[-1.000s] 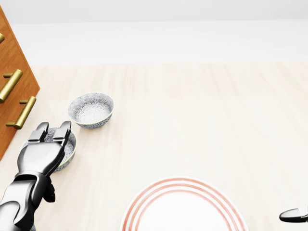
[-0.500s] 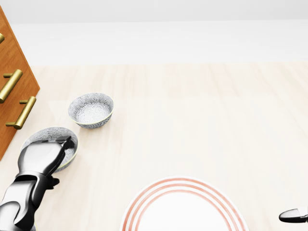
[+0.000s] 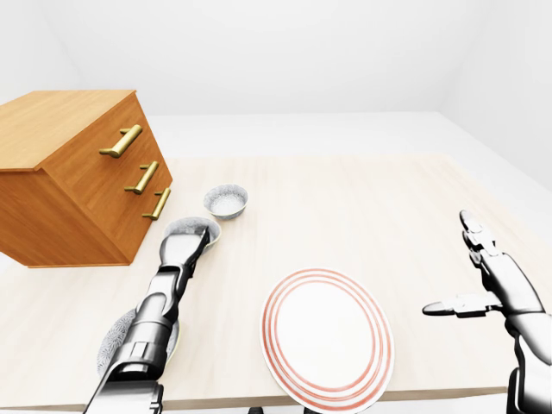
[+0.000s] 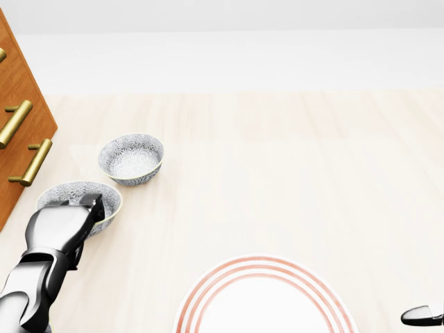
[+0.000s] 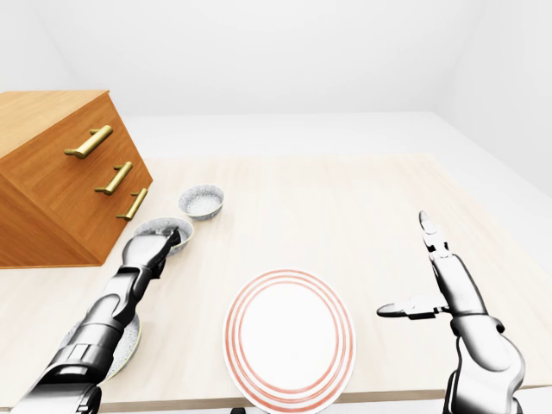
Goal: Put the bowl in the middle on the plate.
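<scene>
Left hand (image 4: 61, 227) is clenched on the near rim of the middle bowl (image 4: 78, 195), at 10 o'clock from the red-ringed plate (image 3: 326, 336) that lies on the pale wood table (image 4: 298, 173). Right hand (image 3: 487, 280) hangs spread open at the plate's 3 o'clock. Another bowl (image 4: 131, 158) stands at 1 o'clock of the middle one, with a wooden drawer chest (image 3: 78, 172) at its 9 o'clock, brass-handled. White walls (image 3: 285, 52) close the room.

Bright, flat, diffuse light with no clear source; faint soft shadow under the far bowl (image 4: 131, 158) on the surface (image 4: 291, 180), mild sheen on the left robot hand (image 4: 61, 225). All views sharp, no blur. Eye views stretch toward their edges.
</scene>
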Controlling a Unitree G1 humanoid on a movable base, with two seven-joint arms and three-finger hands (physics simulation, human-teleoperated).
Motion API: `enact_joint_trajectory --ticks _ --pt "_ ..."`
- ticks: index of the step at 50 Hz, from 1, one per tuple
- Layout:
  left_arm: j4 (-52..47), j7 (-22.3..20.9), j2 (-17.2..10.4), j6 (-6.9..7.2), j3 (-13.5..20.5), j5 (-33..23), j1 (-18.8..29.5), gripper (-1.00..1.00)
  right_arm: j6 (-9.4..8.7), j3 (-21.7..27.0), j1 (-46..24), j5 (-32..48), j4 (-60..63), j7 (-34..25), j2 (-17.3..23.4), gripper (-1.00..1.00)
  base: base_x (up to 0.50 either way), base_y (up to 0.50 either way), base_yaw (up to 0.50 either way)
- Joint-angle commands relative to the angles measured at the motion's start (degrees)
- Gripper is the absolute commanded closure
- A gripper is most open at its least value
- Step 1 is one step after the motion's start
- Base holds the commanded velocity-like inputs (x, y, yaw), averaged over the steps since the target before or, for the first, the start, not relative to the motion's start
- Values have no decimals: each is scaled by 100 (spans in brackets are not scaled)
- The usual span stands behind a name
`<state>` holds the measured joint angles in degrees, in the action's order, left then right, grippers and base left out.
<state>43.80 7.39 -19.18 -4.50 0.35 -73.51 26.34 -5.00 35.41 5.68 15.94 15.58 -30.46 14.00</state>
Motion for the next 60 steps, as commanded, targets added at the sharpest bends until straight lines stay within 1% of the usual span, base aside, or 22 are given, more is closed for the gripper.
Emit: enact_joint_trajectory --ticks 1,3,6,9,10,12,14,15,17,18,22,24,27,31,37,39,42,47,53,56,59,60 --pt "-181 -109 74 -43 -85 207 -172 94 0 20 39 -49 74 -133 -50 -100 0 0 0" --pt "-447 -243 83 -34 -71 205 -320 100 0 18 32 -39 61 -126 -49 -100 0 0 0" --pt "-657 -278 100 -50 -31 190 -505 100 0 30 23 -42 83 -135 -44 -100 0 0 0" --pt "-1151 -431 140 -50 16 188 -809 100 0 12 3 -39 28 -107 -33 -100 0 0 0" --pt "-1476 -569 158 -50 47 183 -963 100 0 11 5 -41 28 -105 -32 -100 0 0 0" --pt "-1642 -632 177 -50 80 168 -1048 100 0 13 11 -42 33 -103 -32 -100 0 0 0" --pt "-2058 -794 210 -50 142 152 -1226 100 0 20 16 -48 49 -106 -35 -100 0 0 0" --pt "-2447 -987 227 -50 183 144 -1382 100 0 19 19 -46 53 -108 -35 -100 0 0 0" --pt "-2670 -1087 261 -50 246 118 -1472 100 0 23 18 -45 72 -114 -37 -100 0 0 0" --pt "-3058 -1270 298 -50 282 117 -1614 100 0 21 11 -51 52 -109 -38 -100 0 0 0" --pt "-3642 -1548 408 -50 360 64 -1821 100 0 10 8 -48 21 -94 -35 -100 0 0 0" --pt "-3662 -1561 421 -50 375 52 -1828 100 0 9 9 -50 19 -92 -34 -100 0 0 0" --pt "-4148 -1718 554 -50 367 16 -2100 100 0 9 6 -48 37 -100 -22 -100 0 0 0" --pt "-4545 -1875 638 -50 411 9 -2312 100 0 -7 0 -46 -48 -68 -22 -100 0 0 0" --pt "-5036 -2031 789 -50 437 20 -2473 100 0 -5 10 -47 -52 -63 -20 -100 0 0 0" --pt "-5428 -2084 920 -50 360 42 -2641 100 0 2 19 -42 9 -83 -27 -100 0 0 0" --pt "-5605 -2072 1013 -50 278 29 -2745 100 0 -9 12 -30 -29 -71 -26 -100 0 0 0" --pt "-6062 -2208 1231 -50 19 -66 -2946 100 0 2 19 -21 13 -90 -30 -100 0 0 0" --pt "-6394 -2361 1354 -50 -208 -121 -3008 100 0 7 22 -16 42 -110 -36 -100 0 0 0" --pt "-6603 -2448 1457 -50 -416 -206 -3069 100 0 2 20 -11 27 -107 -35 -100 0 0 0" --pt "-6643 -2441 1489 -50 -511 -228 -3088 100 0 4 21 -14 20 -106 -37 -100 0 0 0" --pt "-6660 -2443 1536 -50 -655 -311 -3121 100 0 5 20 -14 25 -110 -34 -100 0 0 0"
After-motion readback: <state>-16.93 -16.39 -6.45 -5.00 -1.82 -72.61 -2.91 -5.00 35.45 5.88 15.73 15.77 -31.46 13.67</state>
